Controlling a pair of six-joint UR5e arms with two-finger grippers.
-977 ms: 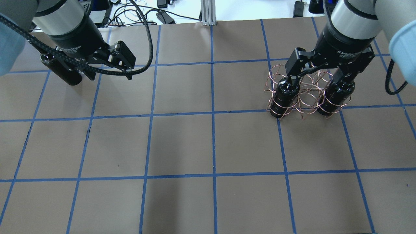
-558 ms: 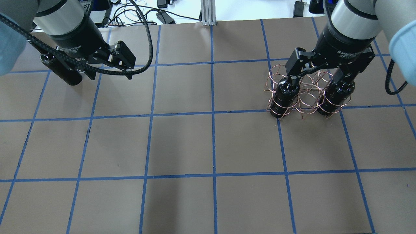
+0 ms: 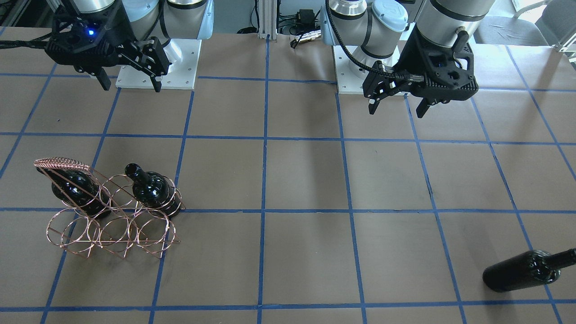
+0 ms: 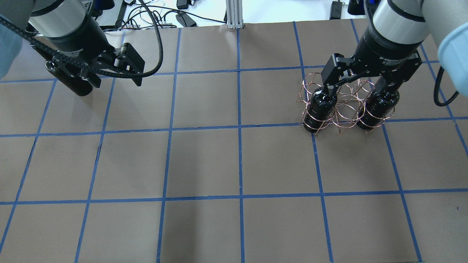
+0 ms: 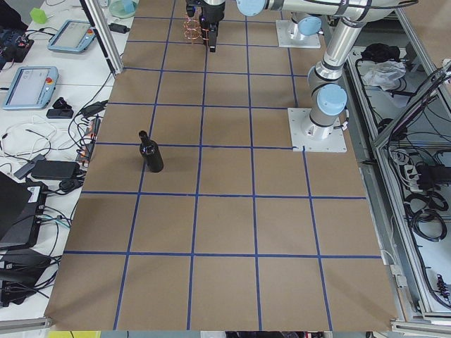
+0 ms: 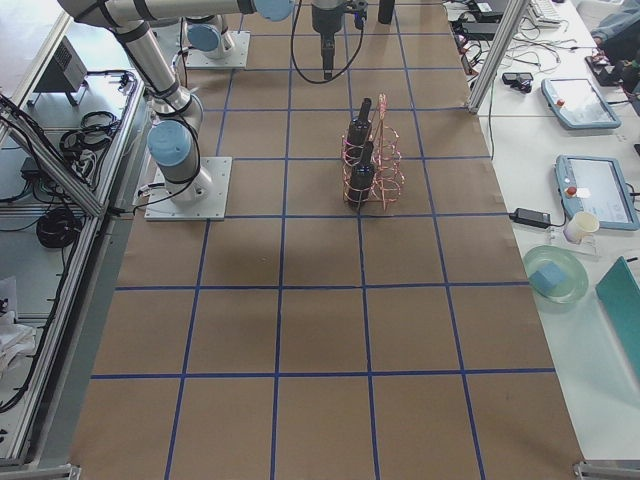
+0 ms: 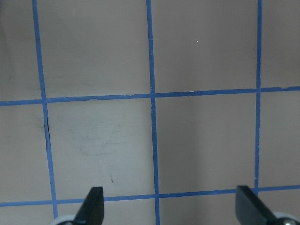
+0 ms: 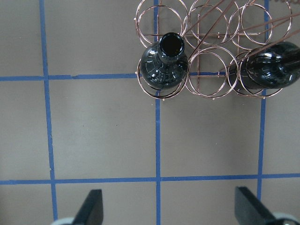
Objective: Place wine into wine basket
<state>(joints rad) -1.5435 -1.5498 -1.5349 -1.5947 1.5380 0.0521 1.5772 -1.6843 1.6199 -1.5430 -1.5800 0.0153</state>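
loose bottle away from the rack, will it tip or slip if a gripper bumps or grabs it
The bottle stands upright, tall on a narrow base, so a push up high would likely tip it, and its round body would then roll. Its glossy black surface looks like glass: probably slippery to grip, stiff, and breakable if dropped.

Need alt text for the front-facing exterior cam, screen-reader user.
A copper wire wine basket at lower left holds a handle-side bottle and a second bottle; a third bottle sits alone on the table at lower right. At the top, the left pincer, on the view's right, and the right pincer hang open and empty.
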